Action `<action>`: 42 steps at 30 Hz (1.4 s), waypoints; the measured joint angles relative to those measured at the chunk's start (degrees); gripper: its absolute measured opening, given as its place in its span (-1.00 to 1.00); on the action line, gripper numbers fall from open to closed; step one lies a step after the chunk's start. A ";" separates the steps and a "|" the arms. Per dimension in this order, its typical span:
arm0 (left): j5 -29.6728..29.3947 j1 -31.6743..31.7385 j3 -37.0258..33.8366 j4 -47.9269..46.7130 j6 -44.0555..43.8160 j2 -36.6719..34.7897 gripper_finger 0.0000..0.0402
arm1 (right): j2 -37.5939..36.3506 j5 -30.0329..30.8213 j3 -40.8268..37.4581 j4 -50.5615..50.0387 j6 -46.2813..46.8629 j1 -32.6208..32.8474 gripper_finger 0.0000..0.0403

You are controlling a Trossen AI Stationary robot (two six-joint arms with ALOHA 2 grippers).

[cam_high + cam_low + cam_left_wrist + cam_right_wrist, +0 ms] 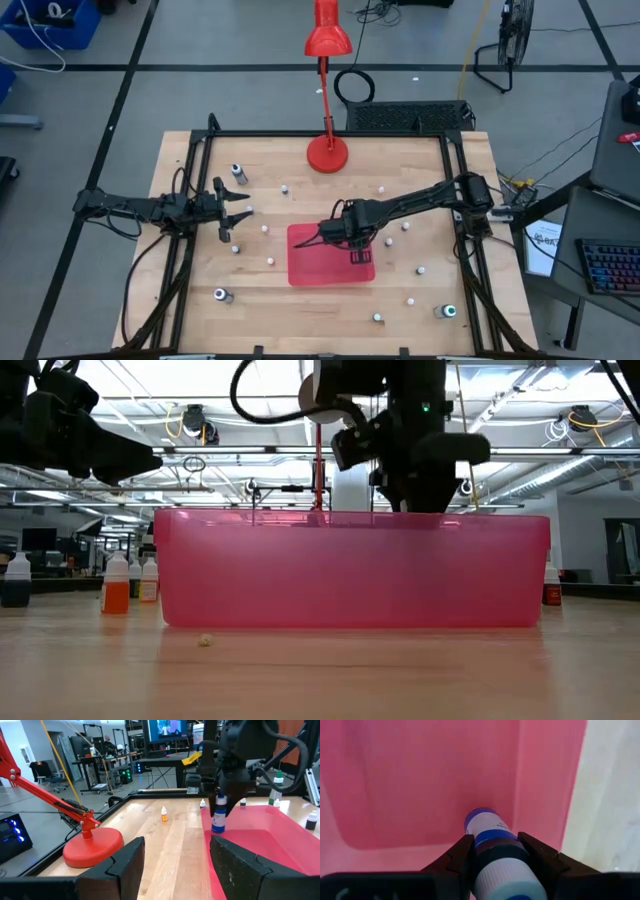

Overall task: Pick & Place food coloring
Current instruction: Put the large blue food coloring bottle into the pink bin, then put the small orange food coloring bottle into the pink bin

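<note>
The shallow red plastic tub sits near the middle of the wooden bench, a little toward its front edge. The red desk lamp's round base stands by the back edge, behind the tub. The right gripper hangs over the tub's right part, clamped on a small blue-labelled white bottle above the tub's floor. The left gripper waits near the left edge. Small white bottles lie scattered around the tub; one grey vial stands toward the back-left corner, another near the front-left, a third near the front-right.
</note>
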 joint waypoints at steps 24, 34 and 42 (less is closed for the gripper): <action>0.01 0.01 0.01 0.00 0.00 0.00 0.12 | -7.72 1.88 -4.40 3.68 9.35 -0.76 0.59; 0.00 0.02 0.00 0.00 0.00 0.01 0.12 | -23.07 12.22 -4.29 -10.10 18.15 -1.11 0.53; 0.00 0.02 0.00 0.00 0.00 0.00 0.12 | -28.73 9.13 -4.24 -16.22 20.83 -13.39 0.53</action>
